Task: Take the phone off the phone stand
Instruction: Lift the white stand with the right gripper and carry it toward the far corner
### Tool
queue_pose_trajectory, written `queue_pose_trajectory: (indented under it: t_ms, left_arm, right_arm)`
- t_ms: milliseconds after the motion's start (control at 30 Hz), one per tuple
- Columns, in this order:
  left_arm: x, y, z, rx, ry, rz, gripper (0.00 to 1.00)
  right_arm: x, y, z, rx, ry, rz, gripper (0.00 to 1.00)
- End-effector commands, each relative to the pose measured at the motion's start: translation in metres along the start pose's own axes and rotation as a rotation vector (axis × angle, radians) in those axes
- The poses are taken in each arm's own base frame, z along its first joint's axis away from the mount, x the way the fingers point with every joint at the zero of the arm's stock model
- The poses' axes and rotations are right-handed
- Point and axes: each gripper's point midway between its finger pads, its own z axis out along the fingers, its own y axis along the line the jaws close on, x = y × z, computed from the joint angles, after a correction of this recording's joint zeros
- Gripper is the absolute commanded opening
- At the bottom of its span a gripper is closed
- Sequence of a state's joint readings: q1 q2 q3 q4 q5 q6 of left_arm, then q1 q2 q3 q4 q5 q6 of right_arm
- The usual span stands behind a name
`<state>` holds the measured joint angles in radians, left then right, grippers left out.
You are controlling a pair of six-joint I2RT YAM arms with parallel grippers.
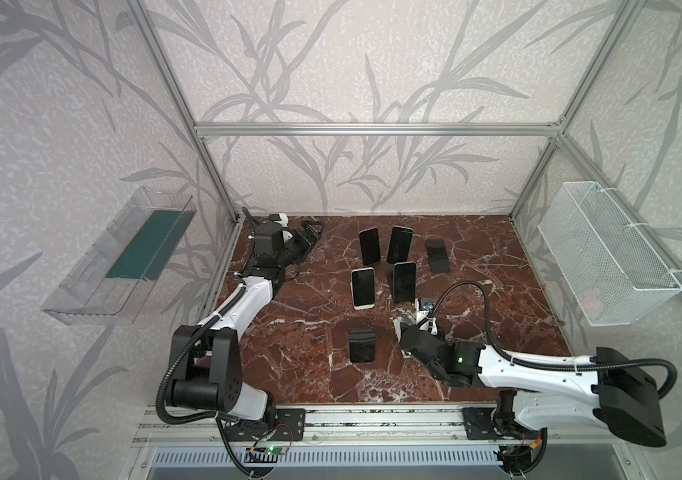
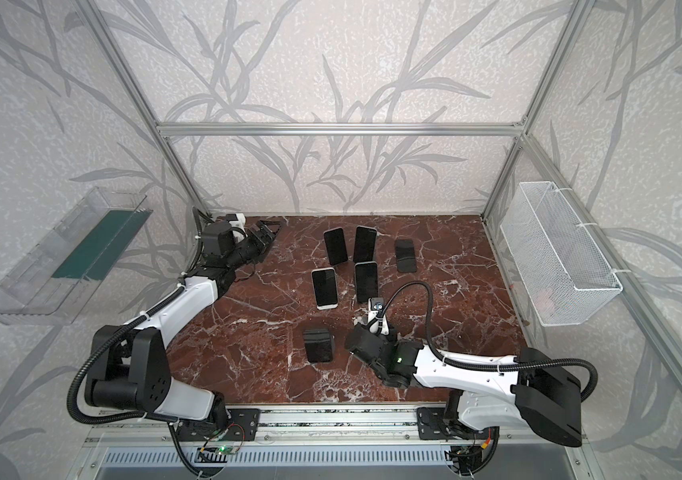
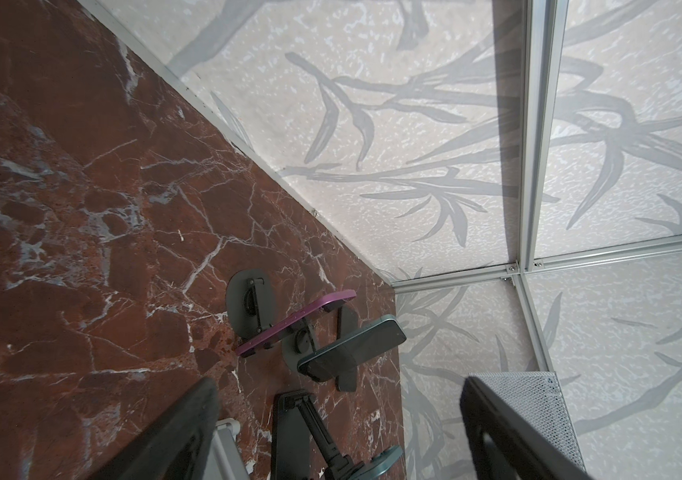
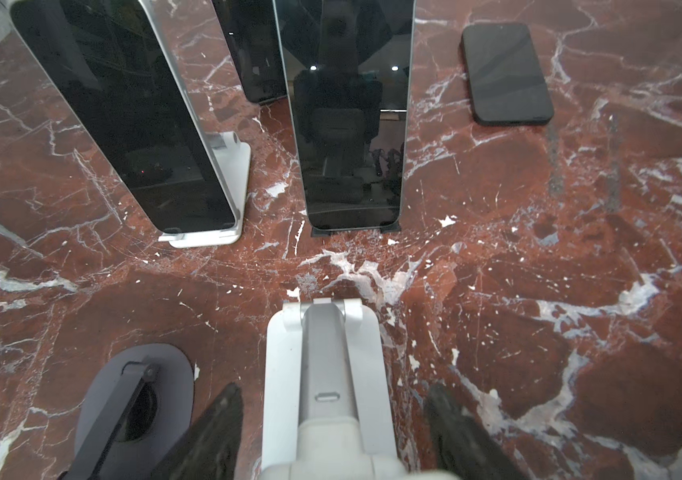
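Right gripper (image 4: 333, 390) straddles the silver phone stand (image 4: 322, 345) at the marble table's (image 1: 289, 374) front right, clenched or not impossible to tell and any phone there hidden, a dark stand (image 4: 94, 399) just beside, a white-edged phone (image 4: 123, 112) and a dark-edged phone (image 4: 347, 124) propped beyond, as the left gripper (image 1: 311, 235) hangs released back left.

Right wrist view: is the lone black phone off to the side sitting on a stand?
No, that black phone lies flat on the marble table, with no stand under it.
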<state>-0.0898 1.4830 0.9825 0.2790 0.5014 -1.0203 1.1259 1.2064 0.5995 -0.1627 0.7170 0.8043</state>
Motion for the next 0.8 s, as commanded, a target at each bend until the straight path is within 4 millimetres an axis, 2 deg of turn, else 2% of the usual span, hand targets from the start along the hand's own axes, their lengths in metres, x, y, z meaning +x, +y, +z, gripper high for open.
queue_pose_trajectory:
  t_ms: [0,167,400,533,633,767]
  left_arm:
    - [0.002,-0.009,0.003,0.045,0.011,-0.012,0.91]
    - [0.004,-0.010,0.004,0.050,0.015,-0.016,0.91]
    - [0.003,-0.010,0.004,0.048,0.013,-0.016,0.91]
    - [0.005,-0.010,0.004,0.051,0.016,-0.018,0.91]
    - [0.006,-0.013,0.004,0.059,0.019,-0.016,0.91]
    - [0.009,-0.013,0.005,0.052,0.023,-0.007,0.91]
  right_arm:
    - [-0.024,-0.007,-0.004,0.003,-0.072,-0.039,0.62]
    - [-0.055,-0.005,-0.015,-0.037,-0.124,-0.091,0.61]
    - [-0.072,-0.012,-0.034,-0.064,-0.137,-0.101,0.61]
    - [-0.091,-0.030,-0.045,-0.037,-0.173,-0.089,0.61]
    - [-0.106,-0.043,-0.045,-0.029,-0.183,-0.087,0.62]
    - [-0.127,-0.056,-0.033,-0.064,-0.191,-0.046,0.62]
